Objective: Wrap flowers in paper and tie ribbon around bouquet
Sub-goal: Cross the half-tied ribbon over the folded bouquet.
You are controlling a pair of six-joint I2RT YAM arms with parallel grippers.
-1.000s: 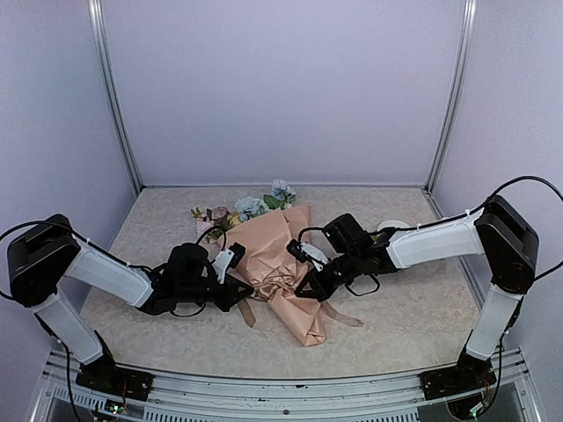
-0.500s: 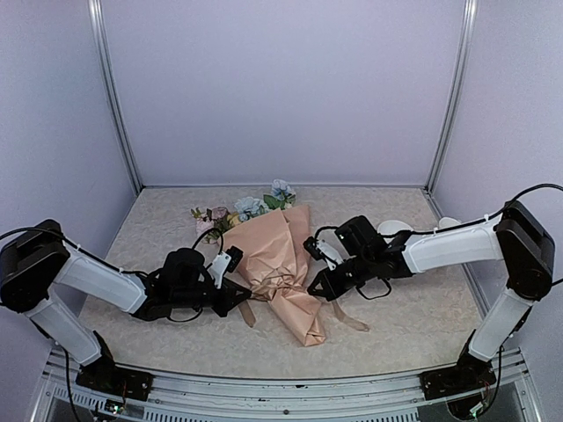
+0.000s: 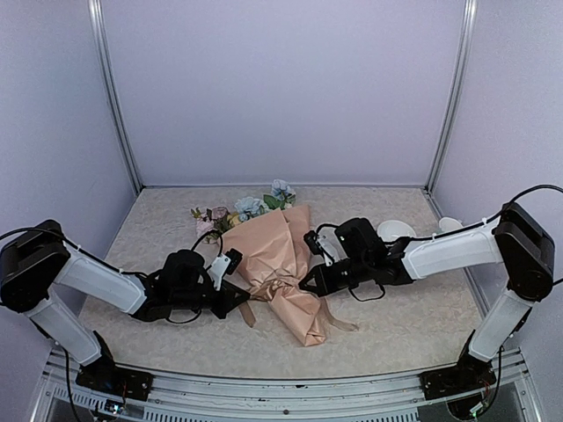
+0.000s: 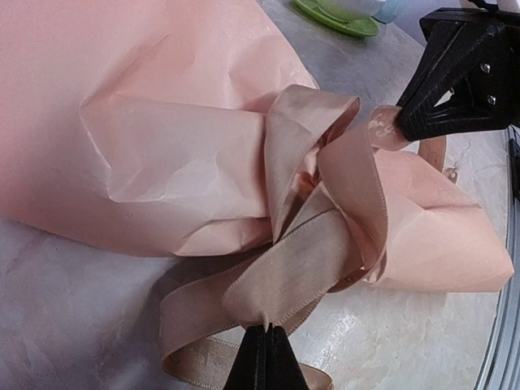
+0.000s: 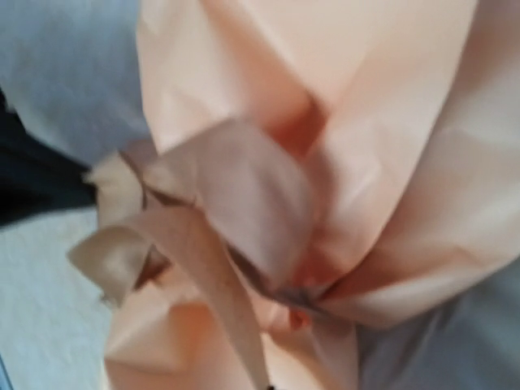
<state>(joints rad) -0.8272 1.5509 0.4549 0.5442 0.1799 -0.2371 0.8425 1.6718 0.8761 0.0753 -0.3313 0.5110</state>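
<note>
The bouquet (image 3: pixel 280 264) lies on the surface (image 3: pixel 413 316) with its narrow tail nearest, pointing to 5 o'clock, and its long axis running up toward 11 o'clock. At its waist the ribbon (image 4: pixel 325 244) sits in a loose knot: the left gripper (image 4: pixel 262 341), at 9 o'clock of the knot, pinches one strand, and the right gripper (image 4: pixel 402 122), at 3 o'clock, clamps a loop. Both are about equally close, so tightening likely means pulling apart across that axis. Farthest, the flowers (image 3: pixel 249 207) show above the paper (image 4: pixel 162 146) rim.
</note>
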